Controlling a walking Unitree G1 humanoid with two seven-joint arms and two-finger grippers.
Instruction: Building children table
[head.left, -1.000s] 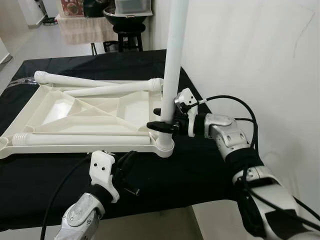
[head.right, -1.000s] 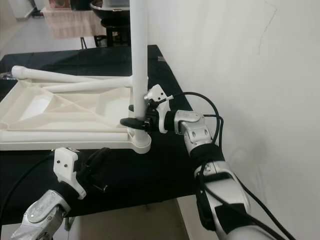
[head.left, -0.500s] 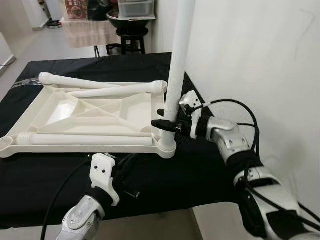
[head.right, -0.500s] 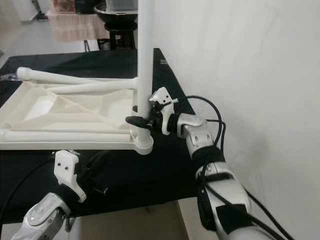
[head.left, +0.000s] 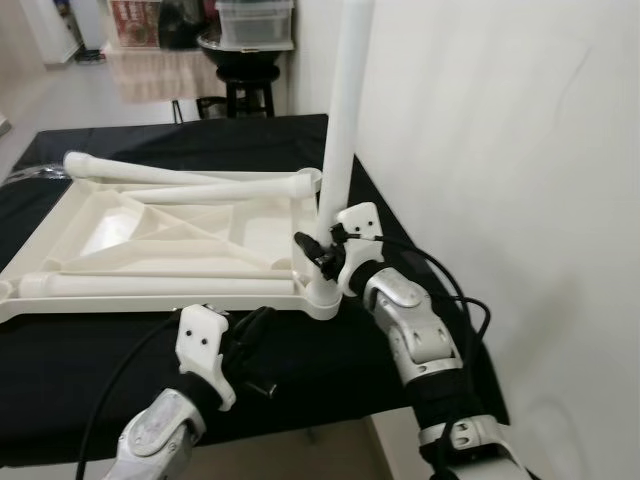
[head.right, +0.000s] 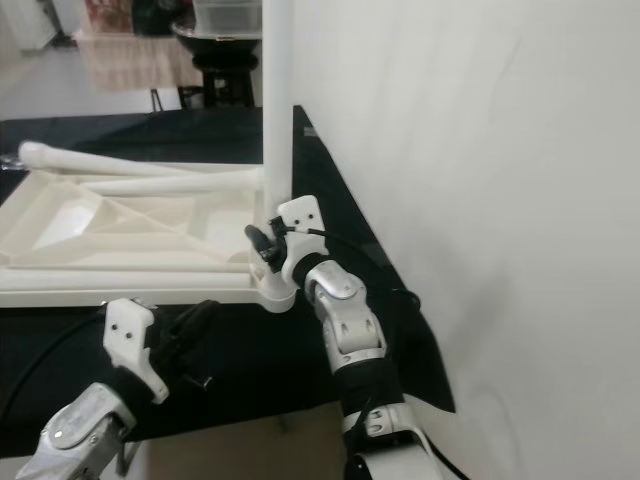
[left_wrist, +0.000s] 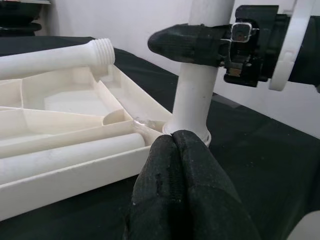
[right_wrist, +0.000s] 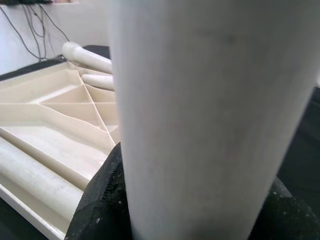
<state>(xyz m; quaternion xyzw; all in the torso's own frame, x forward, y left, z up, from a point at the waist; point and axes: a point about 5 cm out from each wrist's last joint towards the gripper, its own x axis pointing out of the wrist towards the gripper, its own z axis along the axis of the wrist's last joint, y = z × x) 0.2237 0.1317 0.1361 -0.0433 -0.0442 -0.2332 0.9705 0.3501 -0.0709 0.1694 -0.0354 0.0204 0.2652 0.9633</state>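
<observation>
Right now the right gripper (head.left: 318, 252) is clamped low on the upright table leg (head.left: 340, 140), seated in the corner socket of the upturned tabletop (head.left: 150, 225) on the black worktop (head.left: 120, 370). Left gripper (left_wrist: 172, 145) rests pinched together. Leg looks light, stiff, smooth; gripping near the base suits twisting

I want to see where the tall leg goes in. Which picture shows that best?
The left wrist view: the upright leg enters the tabletop's corner socket, with the right gripper clamped above. The eye views show it smaller. The right wrist view shows mostly blurred leg, not the socket.
</observation>
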